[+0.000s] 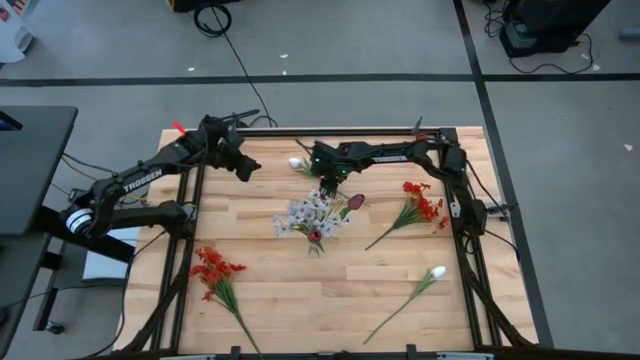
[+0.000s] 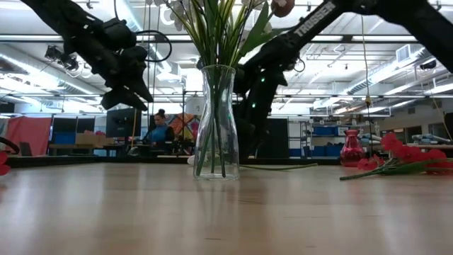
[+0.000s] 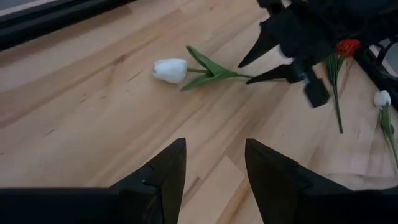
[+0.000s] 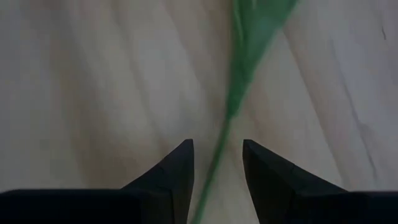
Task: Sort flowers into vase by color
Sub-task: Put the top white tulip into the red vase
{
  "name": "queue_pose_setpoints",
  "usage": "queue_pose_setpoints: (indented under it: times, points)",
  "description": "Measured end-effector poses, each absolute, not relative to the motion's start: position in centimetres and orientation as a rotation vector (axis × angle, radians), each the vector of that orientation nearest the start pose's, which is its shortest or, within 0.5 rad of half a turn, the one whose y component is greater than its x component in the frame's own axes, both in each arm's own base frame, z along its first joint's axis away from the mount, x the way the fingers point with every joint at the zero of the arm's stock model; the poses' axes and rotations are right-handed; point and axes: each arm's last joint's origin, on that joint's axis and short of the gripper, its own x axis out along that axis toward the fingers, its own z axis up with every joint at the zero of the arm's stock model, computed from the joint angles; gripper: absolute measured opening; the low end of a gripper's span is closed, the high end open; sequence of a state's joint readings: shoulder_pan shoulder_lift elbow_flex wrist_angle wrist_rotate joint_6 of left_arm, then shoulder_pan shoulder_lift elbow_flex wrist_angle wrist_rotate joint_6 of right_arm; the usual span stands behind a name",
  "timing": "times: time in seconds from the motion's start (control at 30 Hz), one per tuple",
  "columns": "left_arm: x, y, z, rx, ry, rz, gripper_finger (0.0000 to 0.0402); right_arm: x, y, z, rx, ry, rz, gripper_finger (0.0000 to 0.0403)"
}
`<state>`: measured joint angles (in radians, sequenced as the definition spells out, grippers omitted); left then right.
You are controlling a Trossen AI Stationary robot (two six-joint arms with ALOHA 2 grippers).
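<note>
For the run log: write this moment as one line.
right gripper: open, astride white tulip stem on table | left gripper: open, hovering at table's back-left | vase: holds pale sprays | red flowers: on table

High view looks straight down on the table (image 1: 300, 290); low view faces level across it. Wrist views peer forward, close over their pincers. High and low share the vase (image 2: 216, 120).

Your clear passage lay along the bare near table (image 1: 330, 300), glass vase (image 2: 216, 120) blocked centre, red flowers (image 1: 215, 272) flanked right.
</note>
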<state>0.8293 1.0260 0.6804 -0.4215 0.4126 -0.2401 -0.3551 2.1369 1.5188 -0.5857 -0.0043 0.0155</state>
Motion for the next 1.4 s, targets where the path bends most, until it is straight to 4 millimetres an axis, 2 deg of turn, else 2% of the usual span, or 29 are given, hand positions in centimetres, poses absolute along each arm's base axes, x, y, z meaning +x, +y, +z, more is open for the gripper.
queue_pose_setpoints:
  times: [0.27,0.4,0.5,0.63,0.7,0.87,1.0,1.13,1.23,1.4]
  points:
    - [15.0,14.6,22.8,-0.693,0.624,0.472,0.0169,40.9,-15.9,13.7,0.208,1.222,-0.336,0.0121]
    - [15.4,15.0,22.3,-0.695,0.635,0.462,0.0169,40.6,-16.2,13.4,0.266,1.236,-0.308,0.0075]
    - [15.8,15.3,22.3,-0.71,0.607,0.431,0.0169,40.4,-16.4,13.5,0.322,1.235,-0.331,0.0025]
    - [16.1,15.5,22.6,-0.709,0.56,0.415,0.0169,39.8,-17.0,14.5,0.431,1.202,-0.397,0.0011]
    - [16.1,15.6,22.7,-0.719,0.537,0.42,0.0169,39.4,-17.6,15.8,0.475,1.156,-0.417,0.0006]
    - [16.7,15.8,23.5,-0.734,0.445,0.384,0.0169,37.8,-19.5,20.9,0.526,0.978,-0.455,0.0003]
    - [18.2,15.5,25.0,-0.662,0.299,0.304,0.0169,36.2,-20.8,25.9,0.527,0.771,-0.438,0.0002]
    - [20.0,15.0,27.3,-0.577,0.089,0.262,0.0169,34.9,-21.7,30.9,0.466,0.517,-0.335,0.0002]
    - [20.9,15.5,28.8,-0.553,0.008,0.278,0.0169,34.0,-22.0,33.8,0.409,0.354,-0.212,0.0001]
    - [23.5,17.1,31.6,-0.454,-0.034,0.255,0.0169,33.5,-21.3,36.6,0.304,0.213,-0.021,0.0]
